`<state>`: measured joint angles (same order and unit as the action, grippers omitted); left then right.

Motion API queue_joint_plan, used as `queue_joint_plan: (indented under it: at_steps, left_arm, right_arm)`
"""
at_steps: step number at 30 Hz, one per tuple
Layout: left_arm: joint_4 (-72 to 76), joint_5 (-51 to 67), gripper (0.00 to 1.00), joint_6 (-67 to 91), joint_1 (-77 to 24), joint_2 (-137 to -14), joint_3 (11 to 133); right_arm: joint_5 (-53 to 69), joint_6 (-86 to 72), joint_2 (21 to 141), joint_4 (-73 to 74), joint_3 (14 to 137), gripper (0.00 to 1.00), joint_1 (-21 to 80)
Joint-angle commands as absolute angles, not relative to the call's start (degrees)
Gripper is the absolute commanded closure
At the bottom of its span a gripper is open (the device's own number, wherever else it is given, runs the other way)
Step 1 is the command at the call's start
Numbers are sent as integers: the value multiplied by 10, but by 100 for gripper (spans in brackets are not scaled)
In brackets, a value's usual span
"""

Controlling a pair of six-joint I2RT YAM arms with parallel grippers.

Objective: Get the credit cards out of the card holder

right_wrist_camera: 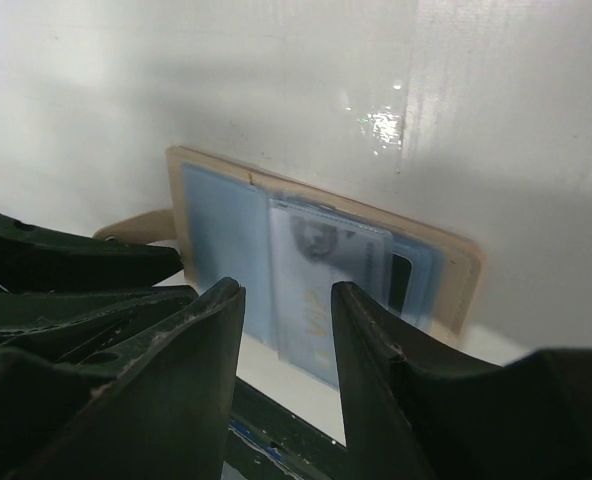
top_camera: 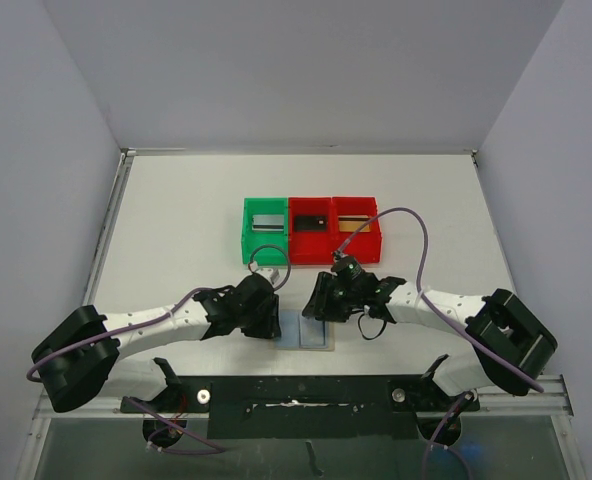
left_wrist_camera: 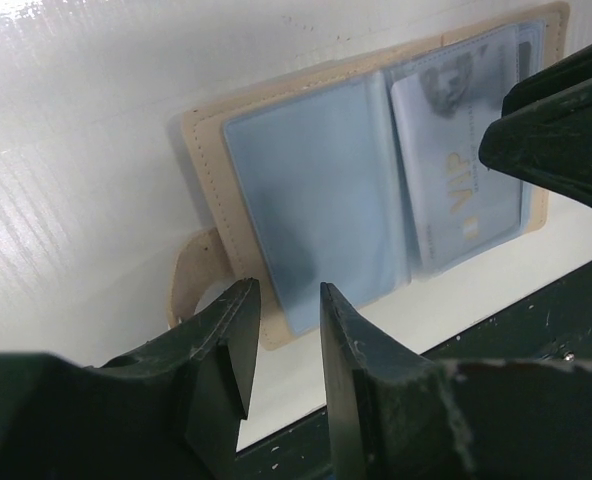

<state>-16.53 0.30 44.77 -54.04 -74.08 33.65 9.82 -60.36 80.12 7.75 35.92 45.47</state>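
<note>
Card holder lies open on worktop, silver card in pocket (marked VIP). Left end effector narrowly parted, empty; right end effector likewise, near card.

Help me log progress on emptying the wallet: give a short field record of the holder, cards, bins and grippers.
card holder: open flat on the table, near its front edge, light-blue pockets up
in holder: one pale VIP card, in a pocket
green bin: silver-grey card
middle red bin: black card
right red bin: gold-orange card
left gripper: open, empty, at the holder's left side
right gripper: open, empty, by the side with the VIP card
</note>
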Motion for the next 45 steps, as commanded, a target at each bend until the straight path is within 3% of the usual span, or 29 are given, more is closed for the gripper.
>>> queue_joint_plan:
  at_steps: [1,10,45]
  left_arm:
    - [-147,7,71,447,-542,-741,338]
    - [-147,6,72,450,-542,-739,335]
    - [-134,21,75,446,-542,-745,330]
  right_arm:
    - [120,-599,780,30,371,59,457]
    - [42,-582,781,136,403,56,458]
    - [-44,-554,865,276,520,55,501]
